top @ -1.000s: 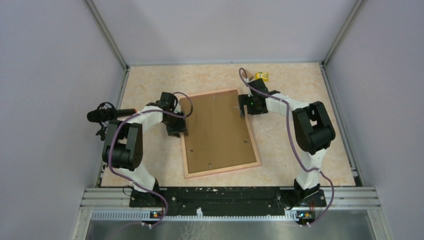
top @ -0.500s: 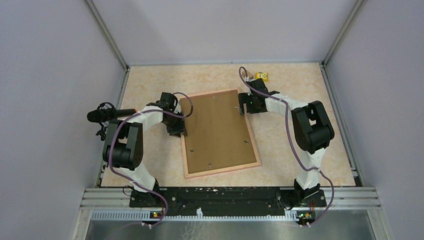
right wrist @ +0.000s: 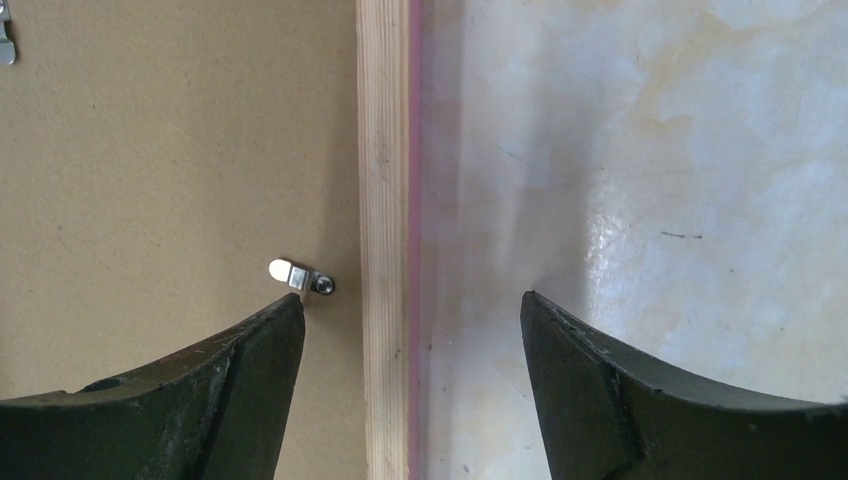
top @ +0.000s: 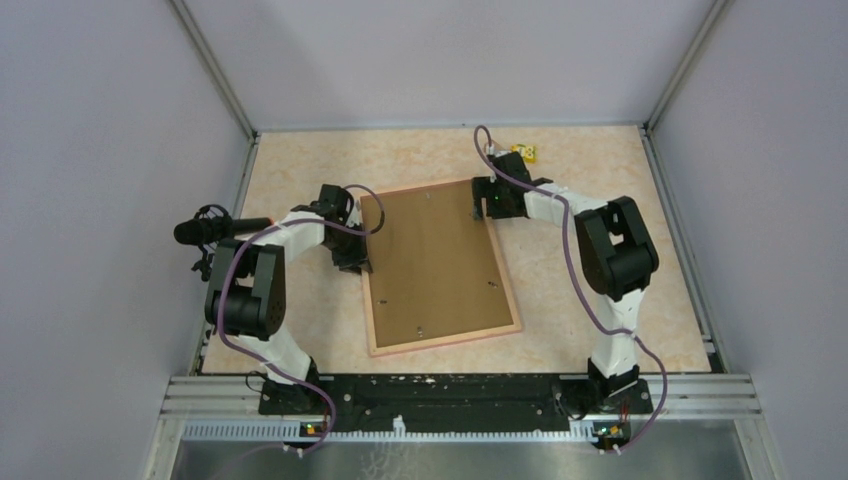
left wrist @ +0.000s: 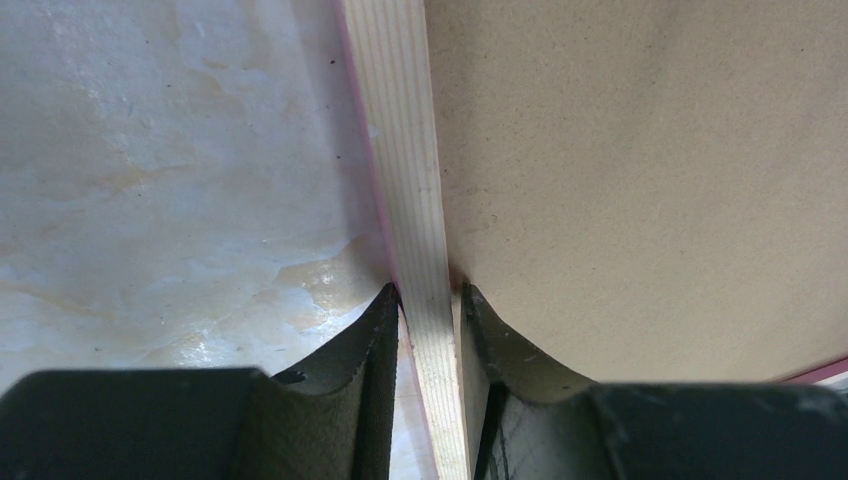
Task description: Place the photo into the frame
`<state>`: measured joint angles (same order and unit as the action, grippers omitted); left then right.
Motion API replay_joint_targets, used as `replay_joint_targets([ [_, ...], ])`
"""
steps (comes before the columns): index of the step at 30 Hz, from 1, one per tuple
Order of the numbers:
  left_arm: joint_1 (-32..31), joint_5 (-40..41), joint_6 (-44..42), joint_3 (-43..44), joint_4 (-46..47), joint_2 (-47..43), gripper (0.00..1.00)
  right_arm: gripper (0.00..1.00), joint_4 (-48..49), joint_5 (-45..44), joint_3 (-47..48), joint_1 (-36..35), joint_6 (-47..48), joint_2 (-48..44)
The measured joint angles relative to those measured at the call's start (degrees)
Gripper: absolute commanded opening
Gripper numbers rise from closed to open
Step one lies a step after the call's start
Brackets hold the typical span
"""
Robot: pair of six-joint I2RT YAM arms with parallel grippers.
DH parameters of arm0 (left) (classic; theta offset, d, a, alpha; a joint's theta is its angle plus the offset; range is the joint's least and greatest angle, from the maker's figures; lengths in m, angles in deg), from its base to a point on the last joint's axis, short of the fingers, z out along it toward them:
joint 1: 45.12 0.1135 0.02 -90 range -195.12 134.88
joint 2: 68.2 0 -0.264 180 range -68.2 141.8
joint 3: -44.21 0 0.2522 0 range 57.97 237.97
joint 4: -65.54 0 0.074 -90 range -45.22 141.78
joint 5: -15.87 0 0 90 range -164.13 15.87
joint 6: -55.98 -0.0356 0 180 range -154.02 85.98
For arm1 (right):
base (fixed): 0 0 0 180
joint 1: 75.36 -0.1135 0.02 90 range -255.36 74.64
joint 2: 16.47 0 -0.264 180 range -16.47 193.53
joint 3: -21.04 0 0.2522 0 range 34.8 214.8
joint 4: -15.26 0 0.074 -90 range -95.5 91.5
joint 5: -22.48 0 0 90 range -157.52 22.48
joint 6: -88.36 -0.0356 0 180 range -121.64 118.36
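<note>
The pinkish light-wood frame (top: 445,340) lies face down in the middle of the table, with the brown backing board (top: 435,265) filling it. The photo is hidden from view. My left gripper (top: 354,258) is shut on the frame's left rail (left wrist: 405,150), one finger outside it and one on the board side (left wrist: 640,180). My right gripper (top: 484,208) is open at the frame's far right corner. In the right wrist view it (right wrist: 412,310) straddles the right rail (right wrist: 383,150) without touching it. A small metal turn clip (right wrist: 300,275) sits on the board just beside the left fingertip (right wrist: 270,330).
A small yellow object (top: 525,152) lies near the back edge of the table. A second metal clip (right wrist: 6,40) shows at the far edge of the board. Grey walls enclose the table on three sides.
</note>
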<state>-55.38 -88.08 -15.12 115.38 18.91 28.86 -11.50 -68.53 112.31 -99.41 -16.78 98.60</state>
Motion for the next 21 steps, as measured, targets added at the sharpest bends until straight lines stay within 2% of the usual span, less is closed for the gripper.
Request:
replay_joint_targets([
  [21, 0.1, 0.0, -0.2, 0.1, -0.2, 0.0, 0.28, 0.44, -2.9, -2.4, 4.7, -1.8, -3.7, 2.8],
])
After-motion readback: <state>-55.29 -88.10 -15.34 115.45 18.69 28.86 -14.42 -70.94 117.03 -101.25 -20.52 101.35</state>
